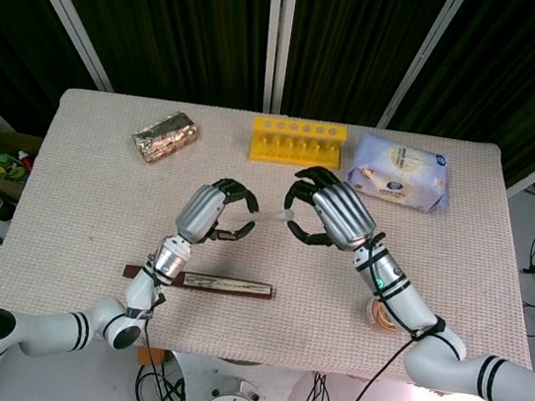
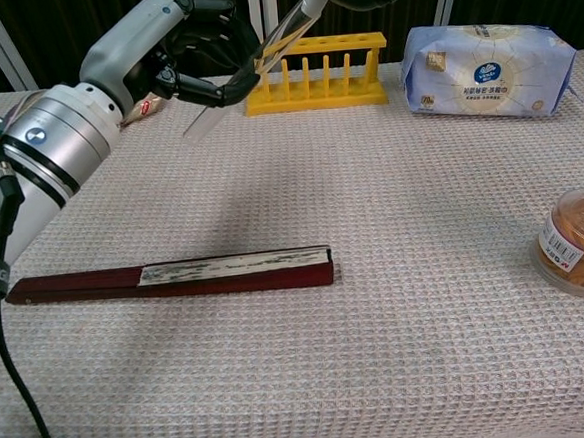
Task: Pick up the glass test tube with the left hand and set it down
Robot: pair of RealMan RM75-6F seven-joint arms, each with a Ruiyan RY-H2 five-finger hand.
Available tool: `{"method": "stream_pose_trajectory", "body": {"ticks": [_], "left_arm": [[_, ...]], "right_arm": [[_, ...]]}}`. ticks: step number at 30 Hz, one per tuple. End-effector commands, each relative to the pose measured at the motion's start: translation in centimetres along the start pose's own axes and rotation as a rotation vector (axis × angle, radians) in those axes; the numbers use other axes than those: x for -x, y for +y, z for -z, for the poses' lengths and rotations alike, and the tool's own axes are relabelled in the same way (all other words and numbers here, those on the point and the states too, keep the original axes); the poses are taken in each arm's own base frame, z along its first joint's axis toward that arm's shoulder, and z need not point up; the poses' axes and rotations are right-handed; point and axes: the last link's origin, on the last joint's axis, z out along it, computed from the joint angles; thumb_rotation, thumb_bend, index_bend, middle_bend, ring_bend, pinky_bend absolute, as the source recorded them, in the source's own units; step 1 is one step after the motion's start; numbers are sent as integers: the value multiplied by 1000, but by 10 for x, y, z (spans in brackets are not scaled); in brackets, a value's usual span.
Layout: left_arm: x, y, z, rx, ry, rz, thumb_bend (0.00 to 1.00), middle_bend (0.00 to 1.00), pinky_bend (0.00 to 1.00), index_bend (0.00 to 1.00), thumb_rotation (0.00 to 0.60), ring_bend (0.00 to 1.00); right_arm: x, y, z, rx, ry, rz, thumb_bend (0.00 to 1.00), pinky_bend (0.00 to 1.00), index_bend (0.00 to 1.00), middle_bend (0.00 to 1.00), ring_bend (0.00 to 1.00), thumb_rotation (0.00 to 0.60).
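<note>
the table (image 2: 393,232), under a pale woven cloth, carries everything low and spread out, which leaves the middle free for the arms to meet above it. the left hand (image 1: 211,215) is raised over that open middle with its fingers curled round the glass test tube (image 2: 252,69), which sits tilted in its grip, open end up toward the right hand (image 1: 328,212). the right hand's fingertips hover at that upper end; whether they touch the glass or pinch anything i cannot tell, as the chest view crops them at its top edge. the tube is in the air, well clear of the cloth, so by my reading the pick-up is done and the setting down remains. the tissue pack (image 2: 489,70) and yellow rack (image 2: 314,75) stand along the far edge, the folded fan (image 2: 176,277) lies near the front, the foil packet (image 1: 164,136) far left, and the small jar (image 2: 580,241) at the right.
</note>
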Motion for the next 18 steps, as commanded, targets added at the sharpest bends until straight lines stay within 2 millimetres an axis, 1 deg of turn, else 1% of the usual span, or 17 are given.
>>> {"method": "stream_pose_trajectory", "body": {"ticks": [1,7,18], "left_arm": [[1,1,0,-1,-3,11,381,535,304,604,600,380],[1,3,-1,-2,-4,53,381,536,304,604,600,380],[-3,0,-1,-11,-7,34,380,535,304,605,600,380]], "right_arm": [[1,-2,-2,-10,8,3,477,213,655,442,193,600],[2,-3,-7,-22,20,14,477,213,656,442,192,600],[6,-4,-12,-14,-12,40,477,213,656,441,192,600]]}}
